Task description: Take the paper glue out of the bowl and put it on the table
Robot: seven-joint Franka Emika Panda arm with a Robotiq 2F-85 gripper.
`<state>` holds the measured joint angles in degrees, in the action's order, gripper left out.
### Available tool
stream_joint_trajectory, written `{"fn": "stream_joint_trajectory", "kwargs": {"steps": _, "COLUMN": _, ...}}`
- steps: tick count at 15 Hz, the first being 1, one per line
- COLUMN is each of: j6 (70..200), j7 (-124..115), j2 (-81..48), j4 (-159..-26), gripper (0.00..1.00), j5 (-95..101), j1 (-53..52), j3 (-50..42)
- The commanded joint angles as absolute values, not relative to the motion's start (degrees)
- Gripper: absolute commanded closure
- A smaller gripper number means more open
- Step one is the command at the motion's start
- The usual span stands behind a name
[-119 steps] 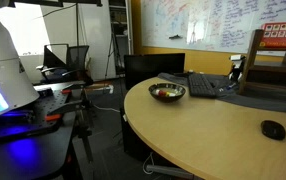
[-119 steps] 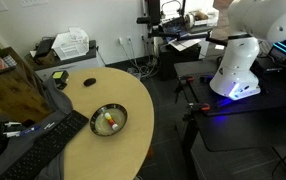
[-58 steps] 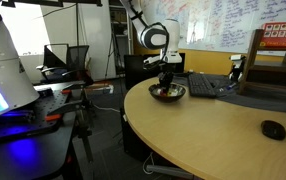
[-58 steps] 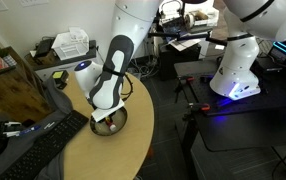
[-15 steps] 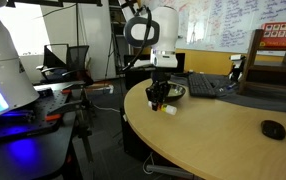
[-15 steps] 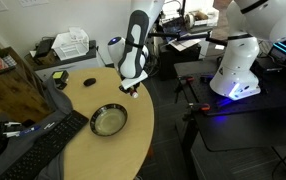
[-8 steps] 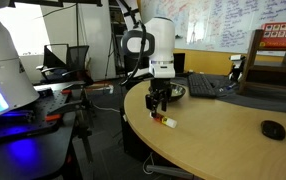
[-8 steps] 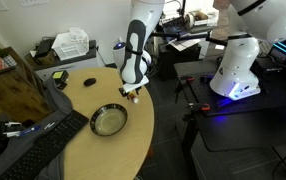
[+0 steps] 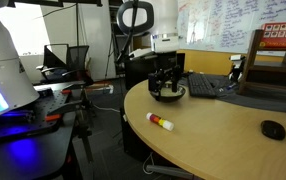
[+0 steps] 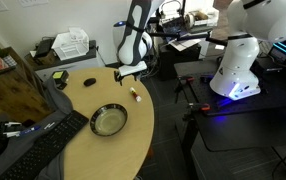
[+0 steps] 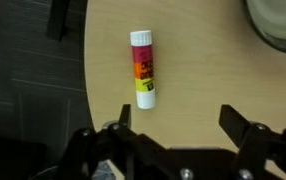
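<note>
The paper glue (image 9: 161, 121) lies flat on the tan table (image 9: 218, 145) near its rounded edge, outside the bowl. It also shows in an exterior view (image 10: 136, 96) and in the wrist view (image 11: 143, 68), white with a red and yellow label. The metal bowl (image 10: 108, 120) holds nothing I can see; it is partly hidden behind the gripper in an exterior view (image 9: 169, 95), and its rim shows at the top right of the wrist view (image 11: 278, 25). My gripper (image 11: 178, 118) is open and empty, raised above the table beside the glue; both exterior views show it (image 9: 163, 82) (image 10: 131, 72).
A black keyboard (image 9: 208, 86) (image 10: 38, 150) lies past the bowl. A black computer mouse (image 9: 273, 129) sits further along the table. The table edge and the dark floor (image 11: 23, 90) are close to the glue. The robot base (image 10: 238, 65) stands off the table.
The gripper let go of the glue and rose from the table. The glue now lies free near the table edge. The bowl has not moved.
</note>
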<state>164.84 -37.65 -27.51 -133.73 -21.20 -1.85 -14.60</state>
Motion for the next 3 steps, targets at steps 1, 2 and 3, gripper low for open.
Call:
{"fn": "stream_joint_trajectory", "kwargs": {"steps": 1, "j6": 160.59, "j7": -40.38, "j2": -19.79, "j4": -139.46, "gripper": 0.00, "j5": -17.59, "j1": -5.36, "j3": -19.17}}
{"fn": "stream_joint_trajectory", "kwargs": {"steps": 2, "j6": 159.55, "j7": -41.48, "j2": -18.08, "j4": -140.74, "gripper": 0.00, "j5": -15.57, "j1": -6.42, "j3": -20.66}}
{"fn": "stream_joint_trajectory", "kwargs": {"steps": 3, "j6": 159.22, "j7": -41.69, "j2": -16.56, "j4": -141.64, "gripper": 0.00, "j5": -14.39, "j1": -6.20, "j3": -20.71}}
